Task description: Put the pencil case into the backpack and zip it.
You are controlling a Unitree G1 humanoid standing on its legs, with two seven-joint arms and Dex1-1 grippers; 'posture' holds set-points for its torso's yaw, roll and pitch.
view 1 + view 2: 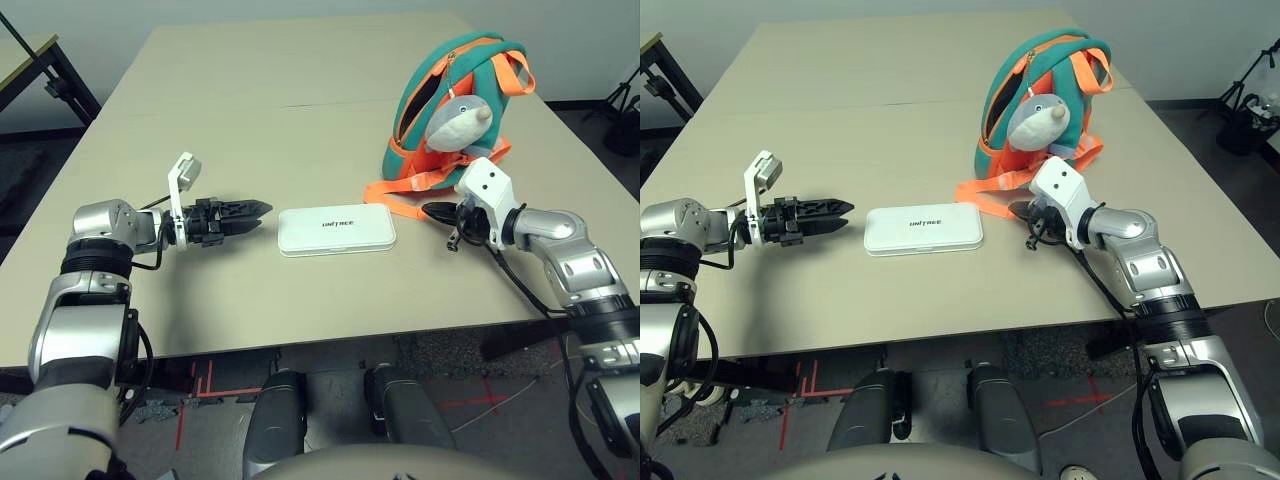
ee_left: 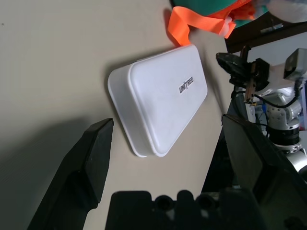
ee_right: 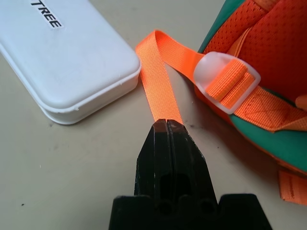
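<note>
1. You are holding the left gripper (image 1: 262, 211) with jaws spread, at nine o'clock of the pencil case (image 1: 336, 230), lined up for a grasp.
2. The case is lying flat on the tabletop (image 1: 250, 100); the backpack (image 1: 450, 100) is standing at its two o'clock, mouth gaping to receive it.
3. Your right gripper (image 1: 432, 211) is hovering with jaws closed on an orange strap (image 3: 158, 76).

The pencil case (image 3: 62, 62) gets chopped off by the right wrist view's edge, lettering too. Same for the backpack (image 3: 268, 72), mostly out of frame there.
</note>
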